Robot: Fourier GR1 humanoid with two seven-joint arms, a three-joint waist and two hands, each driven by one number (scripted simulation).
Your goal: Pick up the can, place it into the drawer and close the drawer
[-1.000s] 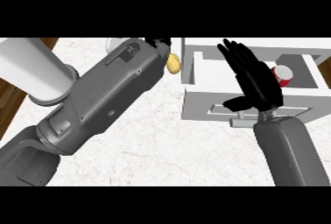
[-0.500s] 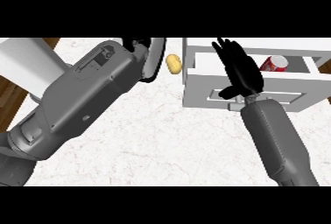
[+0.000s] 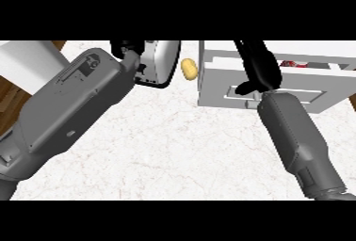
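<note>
The white drawer [image 3: 222, 80] stands pulled out at the upper right, its front panel and handle [image 3: 299, 98] facing me. Inside it, a small part of the red can [image 3: 297, 64] shows over the inner wall. My right hand [image 3: 259, 66] lies across the drawer's left half with its fingers straight and pointing away from me, and its thumb hangs over the front panel. It holds nothing. My left forearm [image 3: 69, 103] fills the left side. Only a dark bit of the left hand [image 3: 129, 46] shows at the top edge.
A small yellow object [image 3: 188, 69] lies on the white marble counter [image 3: 181, 141] just left of the drawer. A pale rounded object with a dark rim [image 3: 164, 61] sits beside the left wrist. A white cylinder [image 3: 28, 63] stands at the far left by the counter's edge.
My right hand has moved left and farther away along with the closing drawer, staying left of the can. The drawer looks shorter in depth than before. The left forearm has shifted left.
</note>
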